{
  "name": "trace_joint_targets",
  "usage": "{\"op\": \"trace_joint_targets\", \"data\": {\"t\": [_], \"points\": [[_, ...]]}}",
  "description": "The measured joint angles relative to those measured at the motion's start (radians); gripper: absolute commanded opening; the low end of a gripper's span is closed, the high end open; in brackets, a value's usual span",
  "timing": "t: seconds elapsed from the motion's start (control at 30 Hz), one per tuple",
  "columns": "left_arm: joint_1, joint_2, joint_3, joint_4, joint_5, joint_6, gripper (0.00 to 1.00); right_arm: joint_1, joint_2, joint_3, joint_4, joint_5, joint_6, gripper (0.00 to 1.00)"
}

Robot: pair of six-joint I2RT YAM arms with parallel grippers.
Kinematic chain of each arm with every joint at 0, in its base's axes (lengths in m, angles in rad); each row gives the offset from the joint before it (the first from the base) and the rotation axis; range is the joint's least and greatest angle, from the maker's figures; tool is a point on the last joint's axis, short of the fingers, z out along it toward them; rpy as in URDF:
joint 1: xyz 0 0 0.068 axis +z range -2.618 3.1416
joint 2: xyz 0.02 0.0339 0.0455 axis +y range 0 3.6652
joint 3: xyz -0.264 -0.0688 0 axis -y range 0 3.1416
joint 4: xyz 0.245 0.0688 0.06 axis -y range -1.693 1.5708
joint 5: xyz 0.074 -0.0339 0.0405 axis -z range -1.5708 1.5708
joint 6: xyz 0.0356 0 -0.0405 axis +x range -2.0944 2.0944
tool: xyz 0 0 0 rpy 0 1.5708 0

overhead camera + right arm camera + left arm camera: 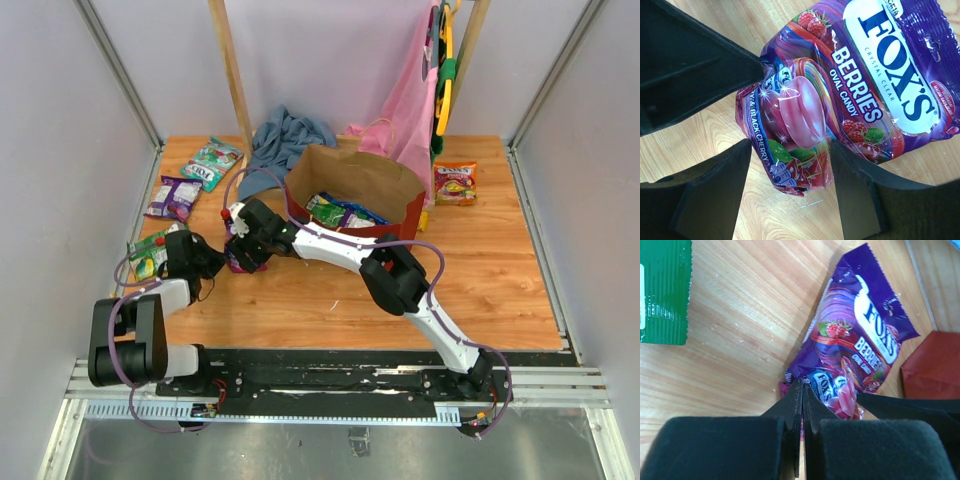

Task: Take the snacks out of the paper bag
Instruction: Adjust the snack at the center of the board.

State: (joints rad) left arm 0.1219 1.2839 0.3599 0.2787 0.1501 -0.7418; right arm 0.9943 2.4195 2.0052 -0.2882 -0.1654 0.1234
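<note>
The purple candy packet (850, 100) lies flat on the table, outside the paper bag (355, 172) and near its left front corner, with its long axis slanting away from both grippers. The right gripper (790, 150) is part shut, gripping the packet's narrow near end. The left gripper (802, 387), pressed together and holding nothing, has its tips at that same end. More packets (345, 212) lie inside the bag, and the right arm looks better placed to reach them.

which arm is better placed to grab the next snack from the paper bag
Right, probably. The right tool is part shut on the purple Fox's packet on the table, nearer the paper bag. The left tool is shut and farther from the bag.
</note>
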Motion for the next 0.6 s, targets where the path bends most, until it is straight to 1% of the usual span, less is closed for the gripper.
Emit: {"op": "trace_joint_targets", "data": {"t": [0.13,0.23,0.3,0.5,0.6], "points": [[-0.001,0.064,0.000,0.041,-0.023,-0.015,0.00,0.000,0.000,0.000,-0.001,-0.004,0.000,0.66],[-0.003,0.068,0.000,0.036,-0.045,-0.026,0.00,-0.003,0.000,0.000,-0.002,-0.009,0.000,0.66],[-0.007,0.054,0.001,0.007,-0.088,-0.026,0.01,-0.005,0.000,0.000,-0.002,-0.010,0.000,0.66],[-0.006,-0.076,0.030,-0.261,-0.339,-0.027,0.00,-0.010,0.000,0.000,-0.005,-0.018,0.003,0.66],[-0.006,-0.153,0.035,-0.356,-0.406,-0.027,0.01,-0.010,0.000,0.000,-0.005,-0.019,0.008,0.66]]}}
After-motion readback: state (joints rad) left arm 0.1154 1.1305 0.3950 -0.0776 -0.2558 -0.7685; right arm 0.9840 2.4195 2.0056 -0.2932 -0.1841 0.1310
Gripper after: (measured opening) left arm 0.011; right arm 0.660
